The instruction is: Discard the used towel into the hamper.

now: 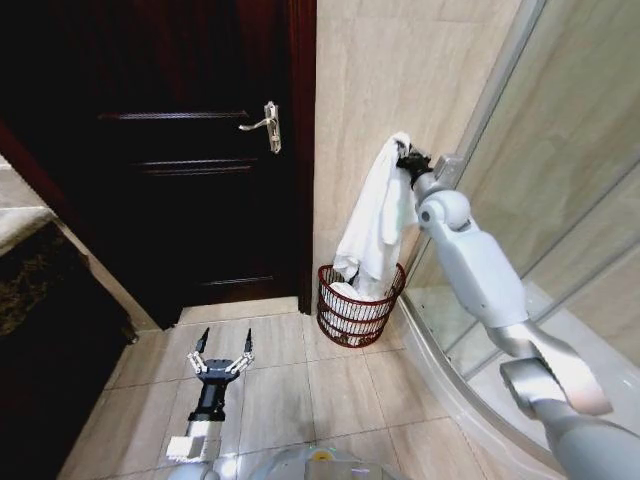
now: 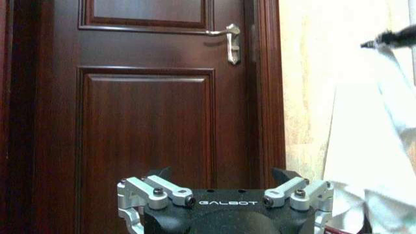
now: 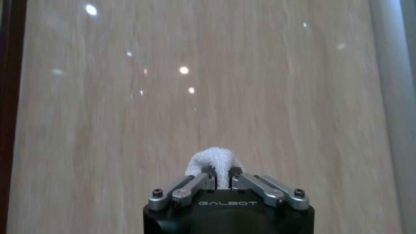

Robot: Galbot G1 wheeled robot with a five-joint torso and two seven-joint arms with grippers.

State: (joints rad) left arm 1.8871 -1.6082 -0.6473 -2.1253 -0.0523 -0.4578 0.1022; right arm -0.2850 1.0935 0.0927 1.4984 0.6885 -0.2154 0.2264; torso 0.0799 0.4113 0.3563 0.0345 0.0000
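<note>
A white towel (image 1: 375, 225) hangs down from my right gripper (image 1: 406, 158), which is shut on its top end high against the beige tiled wall. The towel's lower end reaches into the hamper (image 1: 357, 310), a dark red-brown openwork basket on the floor by the wall. In the right wrist view the fingers (image 3: 202, 176) pinch a white tuft of towel (image 3: 211, 158). My left gripper (image 1: 222, 352) hovers low over the floor tiles, open and holding nothing. The left wrist view shows the towel (image 2: 370, 151) at the far side.
A dark wooden door (image 1: 190, 150) with a metal handle (image 1: 266, 124) stands left of the hamper. A curved glass shower enclosure (image 1: 560, 200) and its raised sill (image 1: 440, 350) close off the right side. Open floor tiles (image 1: 290, 390) lie in front.
</note>
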